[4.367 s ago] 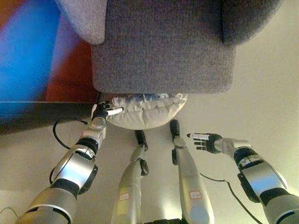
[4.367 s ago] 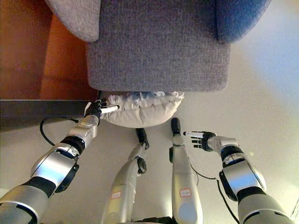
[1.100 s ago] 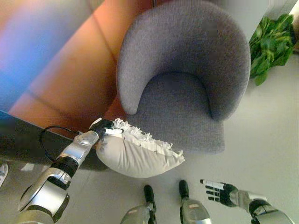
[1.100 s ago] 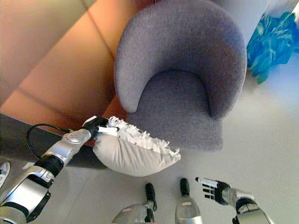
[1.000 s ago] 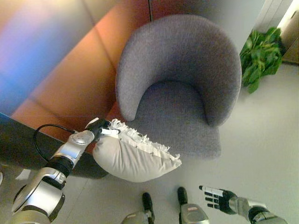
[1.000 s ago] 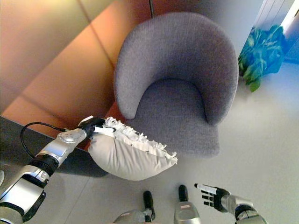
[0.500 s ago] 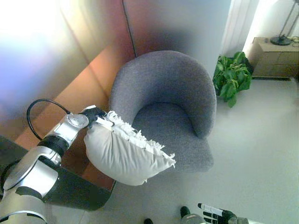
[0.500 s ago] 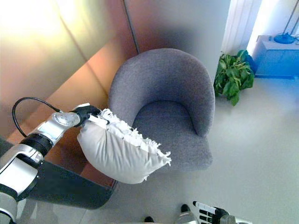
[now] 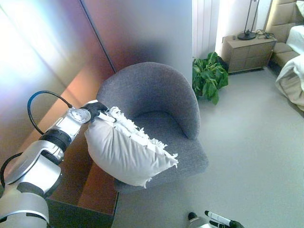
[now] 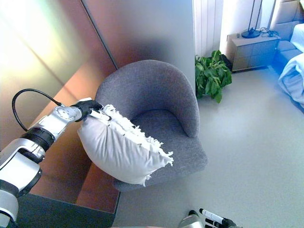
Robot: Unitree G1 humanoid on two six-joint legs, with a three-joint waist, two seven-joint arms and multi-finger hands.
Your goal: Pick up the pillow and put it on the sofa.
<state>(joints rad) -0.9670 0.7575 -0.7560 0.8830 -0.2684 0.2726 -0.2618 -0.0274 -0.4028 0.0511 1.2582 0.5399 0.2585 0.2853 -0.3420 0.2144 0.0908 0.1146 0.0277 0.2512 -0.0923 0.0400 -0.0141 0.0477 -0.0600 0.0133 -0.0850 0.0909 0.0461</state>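
A white pillow (image 9: 126,152) with a fringed edge hangs in the air in front of the left side of a grey round-backed sofa chair (image 9: 156,107). My left hand (image 9: 97,110) is shut on the pillow's upper left corner and holds it up over the chair's left arm and seat front. My right hand (image 9: 219,222) shows only at the bottom edge, fingers straight and empty, low and well right of the pillow. It also shows in the right eye view (image 10: 213,219).
A reddish-brown wall panel (image 9: 71,95) runs behind and left of the chair. A potted green plant (image 9: 208,78) stands right of the chair back. A bedside cabinet (image 9: 248,50) with a lamp and a bed edge (image 9: 292,78) are at the far right.
The camera has tilted up, showing more of the room. My left hand has lifted the pillow higher, now in front of the chair's seat. The right hand stays low at the bottom edge.
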